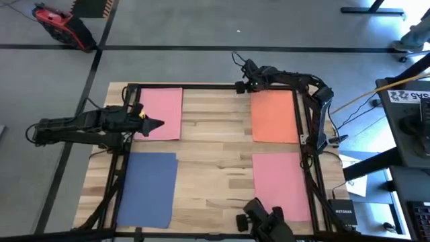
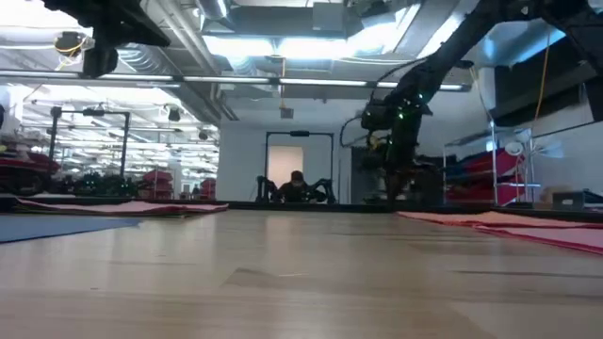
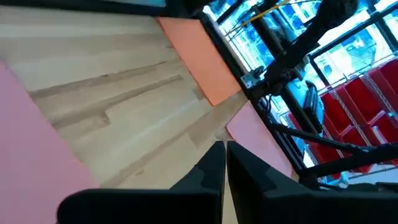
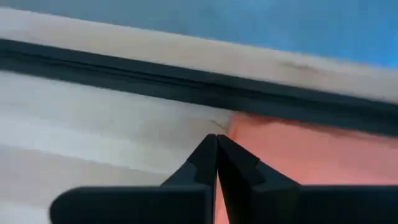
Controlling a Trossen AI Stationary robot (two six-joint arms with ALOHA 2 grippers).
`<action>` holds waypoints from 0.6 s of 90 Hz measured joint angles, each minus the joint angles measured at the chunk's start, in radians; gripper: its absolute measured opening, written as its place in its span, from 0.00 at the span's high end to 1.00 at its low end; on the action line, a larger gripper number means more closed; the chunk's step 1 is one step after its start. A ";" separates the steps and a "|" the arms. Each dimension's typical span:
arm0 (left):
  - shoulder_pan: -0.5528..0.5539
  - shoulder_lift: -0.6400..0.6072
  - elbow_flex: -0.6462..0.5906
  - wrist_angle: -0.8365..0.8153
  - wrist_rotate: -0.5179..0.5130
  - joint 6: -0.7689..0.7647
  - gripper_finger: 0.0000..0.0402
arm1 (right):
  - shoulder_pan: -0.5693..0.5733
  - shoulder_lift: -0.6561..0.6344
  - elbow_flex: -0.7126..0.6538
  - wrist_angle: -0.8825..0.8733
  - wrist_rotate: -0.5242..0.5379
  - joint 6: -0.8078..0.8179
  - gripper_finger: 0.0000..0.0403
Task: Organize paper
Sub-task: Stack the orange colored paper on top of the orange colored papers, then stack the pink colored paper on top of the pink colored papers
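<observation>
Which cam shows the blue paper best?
High view: the whole blue paper shows flat at the table's near-left corner. Low view catches only a thin edge-on sliver. The wrist views do not show it.

A pale wooden tabletop (image 1: 215, 168) stood on grey floor (image 1: 201, 27) crossed by dark lines. Beyond it, bright ceiling lights (image 2: 283, 42), a white doorway (image 2: 285, 165) and red storage bins (image 3: 367, 106) showed.

4 paper sheets — 2 pink (image 1: 161, 113) (image 1: 281, 185), 1 orange (image 1: 273, 116), 1 blue (image 1: 146, 188); 2 arms.
</observation>
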 joint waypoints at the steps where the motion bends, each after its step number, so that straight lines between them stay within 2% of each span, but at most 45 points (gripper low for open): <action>1: -0.001 0.000 0.000 0.007 0.000 0.006 1.00 | 0.002 0.000 0.010 -0.009 -0.001 -0.008 1.00; 12: -0.015 0.000 0.000 0.065 0.010 0.064 1.00 | 0.029 -0.001 0.124 -0.075 -0.022 -0.094 1.00; 26: -0.034 0.000 0.000 0.060 0.031 0.083 1.00 | 0.099 -0.003 0.242 -0.119 -0.158 -0.243 1.00; 39: -0.073 0.000 0.000 0.009 0.066 0.092 1.00 | 0.223 -0.003 0.296 -0.124 -0.296 -0.407 1.00; 54: -0.125 -0.005 0.000 -0.018 0.066 0.106 1.00 | 0.400 -0.004 0.303 -0.090 -0.323 -0.556 1.00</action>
